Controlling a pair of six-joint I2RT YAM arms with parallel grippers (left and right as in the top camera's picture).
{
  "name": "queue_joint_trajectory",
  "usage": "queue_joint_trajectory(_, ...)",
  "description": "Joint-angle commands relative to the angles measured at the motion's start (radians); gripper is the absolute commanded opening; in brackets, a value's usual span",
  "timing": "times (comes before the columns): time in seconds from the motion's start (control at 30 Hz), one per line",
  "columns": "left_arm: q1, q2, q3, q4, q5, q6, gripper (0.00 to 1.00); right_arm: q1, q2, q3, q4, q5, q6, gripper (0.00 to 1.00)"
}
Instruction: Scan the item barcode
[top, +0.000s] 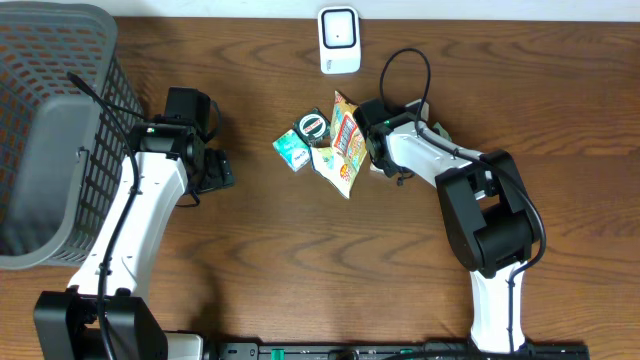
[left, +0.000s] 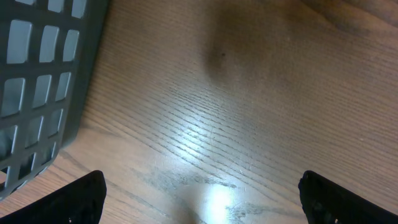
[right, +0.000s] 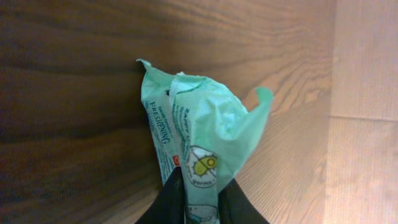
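In the right wrist view my right gripper (right: 200, 186) is shut on the lower end of a crumpled mint-green packet (right: 199, 124) with printed text and a round yellow-green logo. Its black fingers (right: 171, 200) pinch it from both sides just above the wood. Overhead, that gripper (top: 374, 146) sits at the right edge of a small pile: an orange-yellow snack packet (top: 345, 135), a round tin (top: 312, 125) and a green packet (top: 290, 150). A white scanner (top: 339, 40) stands at the table's far edge. My left gripper (top: 215, 168) (left: 208, 199) is open over bare wood.
A large grey mesh basket (top: 50, 130) fills the far left, and its wall (left: 43, 74) lies close to the left gripper. A black cable (top: 405, 70) loops behind the right wrist. The brown wooden table (top: 300, 260) stretches toward the front.
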Motion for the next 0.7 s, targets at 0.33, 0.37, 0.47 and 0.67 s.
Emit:
queue_joint_trajectory(0.33, 0.003, 0.0, -0.005, -0.003, -0.02, -0.014, 0.98, -0.01, -0.157, 0.235, -0.236, -0.452, -0.019, 0.93)
queue_joint_trajectory(0.37, 0.003, 0.0, -0.005, -0.003, -0.02, -0.013, 0.98, -0.019, -0.177, 0.245, -0.238, -0.452, -0.04, 0.92)
queue_joint_trajectory(0.47, 0.003, 0.0, -0.005, -0.003, -0.02, -0.013, 0.98, -0.064, -0.219, 0.248, -0.238, -0.477, -0.105, 0.69)
queue_joint_trajectory(0.67, 0.003, 0.0, -0.005, -0.003, -0.02, -0.013, 0.98, -0.224, -0.159, 0.191, -0.175, -0.865, -0.277, 0.65)
